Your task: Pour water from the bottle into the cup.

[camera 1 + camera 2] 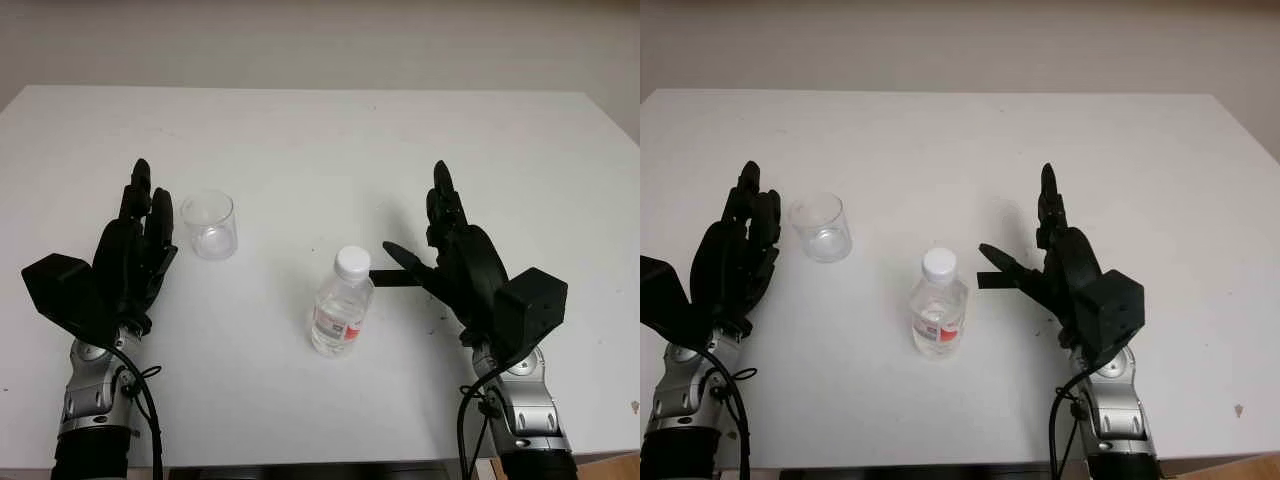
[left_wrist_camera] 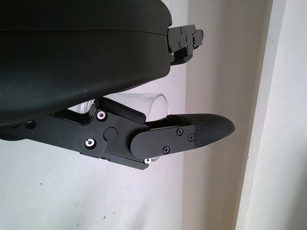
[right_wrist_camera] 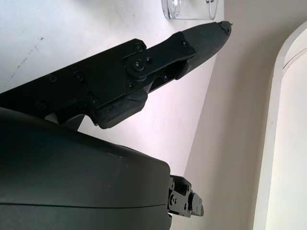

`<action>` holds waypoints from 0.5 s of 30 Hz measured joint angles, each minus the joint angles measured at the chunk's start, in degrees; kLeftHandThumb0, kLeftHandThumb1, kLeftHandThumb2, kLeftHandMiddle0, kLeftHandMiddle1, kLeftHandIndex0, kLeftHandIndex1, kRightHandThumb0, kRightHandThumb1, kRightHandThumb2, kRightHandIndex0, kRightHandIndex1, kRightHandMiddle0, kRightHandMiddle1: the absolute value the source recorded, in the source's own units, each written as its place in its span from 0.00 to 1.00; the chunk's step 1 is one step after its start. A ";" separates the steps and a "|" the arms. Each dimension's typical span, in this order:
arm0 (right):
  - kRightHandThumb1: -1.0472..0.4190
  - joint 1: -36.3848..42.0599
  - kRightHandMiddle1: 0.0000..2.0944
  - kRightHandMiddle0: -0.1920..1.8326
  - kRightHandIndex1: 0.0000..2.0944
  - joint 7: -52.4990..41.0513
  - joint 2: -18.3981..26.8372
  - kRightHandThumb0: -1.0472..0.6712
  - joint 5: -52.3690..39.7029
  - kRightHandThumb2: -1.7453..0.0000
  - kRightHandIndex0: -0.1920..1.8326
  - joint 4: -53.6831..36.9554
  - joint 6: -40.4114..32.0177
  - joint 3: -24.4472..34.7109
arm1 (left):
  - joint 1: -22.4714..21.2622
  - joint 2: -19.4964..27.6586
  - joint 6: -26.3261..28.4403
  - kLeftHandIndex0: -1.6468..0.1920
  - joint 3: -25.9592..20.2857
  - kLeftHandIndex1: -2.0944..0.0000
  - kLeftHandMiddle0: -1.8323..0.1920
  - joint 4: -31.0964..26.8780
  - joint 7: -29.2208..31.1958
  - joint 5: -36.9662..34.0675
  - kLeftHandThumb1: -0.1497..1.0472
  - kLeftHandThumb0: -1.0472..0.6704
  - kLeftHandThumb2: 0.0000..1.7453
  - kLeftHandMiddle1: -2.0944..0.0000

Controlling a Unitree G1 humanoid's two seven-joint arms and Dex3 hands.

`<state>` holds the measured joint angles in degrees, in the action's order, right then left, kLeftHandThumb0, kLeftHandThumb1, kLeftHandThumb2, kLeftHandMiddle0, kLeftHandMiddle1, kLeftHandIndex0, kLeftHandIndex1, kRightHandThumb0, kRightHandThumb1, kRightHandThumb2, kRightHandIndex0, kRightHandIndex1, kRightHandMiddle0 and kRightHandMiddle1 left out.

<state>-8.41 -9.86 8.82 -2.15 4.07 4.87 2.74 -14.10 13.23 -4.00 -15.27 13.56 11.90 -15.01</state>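
Note:
A small clear water bottle (image 1: 342,303) with a white cap stands upright on the white table (image 1: 320,140), near its front middle. An empty clear plastic cup (image 1: 209,224) stands upright to the left of the bottle and a little farther back; its rim also shows in the left wrist view as the cup (image 2: 156,103). My left hand (image 1: 140,235) is open, just left of the cup and apart from it. My right hand (image 1: 435,245) is open to the right of the bottle, its thumb pointing toward the bottle's cap with a small gap between them.
A pale wall runs behind the table's far edge. A small dark speck (image 1: 1238,409) marks the tabletop at the front right. A brown corner (image 1: 610,467) shows below the table's front right edge.

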 measured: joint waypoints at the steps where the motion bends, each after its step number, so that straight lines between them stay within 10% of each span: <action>1: 0.07 0.02 0.00 0.00 0.00 0.02 0.00 0.10 0.00 0.97 0.00 0.00 0.00 0.00 | 0.20 0.00 0.00 0.96 0.01 0.97 0.97 -0.26 -0.03 0.01 1.00 0.22 0.30 0.97; 15: 0.08 0.27 0.00 0.00 0.00 -4.67 0.53 0.12 -3.56 0.97 0.00 0.54 0.66 0.74 | 0.60 -0.06 -0.04 0.96 0.19 0.97 0.97 -0.08 -0.54 0.02 1.00 0.21 0.30 0.97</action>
<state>-8.15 -14.53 9.35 -5.71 4.62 5.53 3.48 -13.50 13.17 -4.04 -15.08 13.48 11.36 -14.99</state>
